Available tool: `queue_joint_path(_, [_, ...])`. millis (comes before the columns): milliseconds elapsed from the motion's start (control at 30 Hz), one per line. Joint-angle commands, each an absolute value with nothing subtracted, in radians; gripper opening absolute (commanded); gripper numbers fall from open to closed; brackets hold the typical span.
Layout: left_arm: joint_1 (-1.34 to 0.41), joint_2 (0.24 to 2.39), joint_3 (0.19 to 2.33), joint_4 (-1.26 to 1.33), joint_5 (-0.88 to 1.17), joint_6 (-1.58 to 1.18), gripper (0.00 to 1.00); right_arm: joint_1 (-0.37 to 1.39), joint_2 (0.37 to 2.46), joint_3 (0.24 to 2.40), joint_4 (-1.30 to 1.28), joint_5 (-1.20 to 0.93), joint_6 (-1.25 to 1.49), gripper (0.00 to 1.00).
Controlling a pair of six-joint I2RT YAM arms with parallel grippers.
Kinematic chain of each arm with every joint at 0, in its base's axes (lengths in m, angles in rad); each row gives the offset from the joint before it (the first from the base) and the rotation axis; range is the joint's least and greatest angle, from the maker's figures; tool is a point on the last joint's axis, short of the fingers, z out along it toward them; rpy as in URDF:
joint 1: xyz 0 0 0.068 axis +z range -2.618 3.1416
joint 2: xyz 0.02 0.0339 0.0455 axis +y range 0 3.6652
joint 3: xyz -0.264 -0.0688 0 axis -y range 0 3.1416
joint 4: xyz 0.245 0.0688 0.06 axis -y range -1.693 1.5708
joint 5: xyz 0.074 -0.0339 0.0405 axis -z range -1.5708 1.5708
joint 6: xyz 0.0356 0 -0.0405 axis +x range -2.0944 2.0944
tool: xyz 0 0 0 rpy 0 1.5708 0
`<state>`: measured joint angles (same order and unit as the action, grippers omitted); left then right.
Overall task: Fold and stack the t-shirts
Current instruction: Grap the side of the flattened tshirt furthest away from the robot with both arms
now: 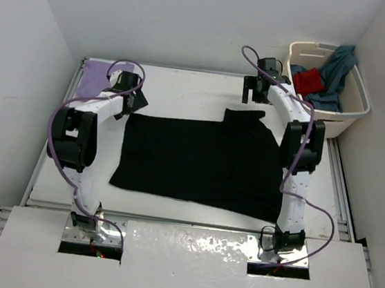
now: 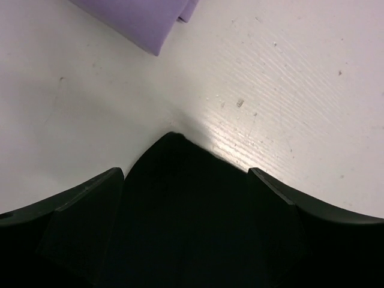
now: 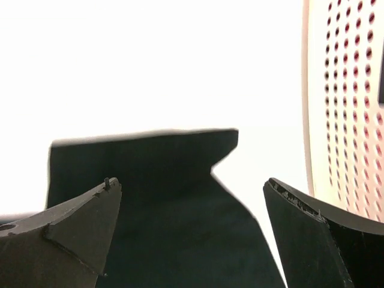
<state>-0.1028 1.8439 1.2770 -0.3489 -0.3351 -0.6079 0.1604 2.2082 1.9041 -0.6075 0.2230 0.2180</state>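
A black t-shirt point(image 1: 201, 162) lies spread flat across the middle of the table, with one sleeve point(image 1: 246, 117) pointing toward the back. My left gripper point(image 1: 138, 102) is low over the shirt's back left corner. In the left wrist view that corner point(image 2: 174, 180) pokes up between the wide-apart fingers of the left gripper point(image 2: 186, 174), which is open. My right gripper point(image 1: 255, 94) hovers open above the sleeve point(image 3: 150, 162), and nothing sits in the right gripper point(image 3: 192, 183). A folded lavender t-shirt point(image 1: 94, 77) point(image 2: 138, 18) rests at the back left. Red point(image 1: 309, 81) and teal point(image 1: 334, 73) t-shirts lie in the basket.
The cream laundry basket point(image 1: 359, 102) stands off the table's back right corner, its perforated wall point(image 3: 348, 96) close beside the right gripper. White walls close in the table on the left, back and right. Purple cables loop off both arms.
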Motion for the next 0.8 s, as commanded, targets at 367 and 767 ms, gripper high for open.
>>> queue_joint_path(367, [-0.097, 2.051, 1.42, -0.374, -0.393, -0.565, 0.55, 0.141, 2.41, 2.066, -0.591, 0.405, 0.339, 0.99])
queue_joint_path(767, [-0.091, 2.054, 1.393, -0.338, -0.356, -0.508, 0.0, 0.129, 2.454, 2.014, -0.494, 0.368, 0.515, 0.88])
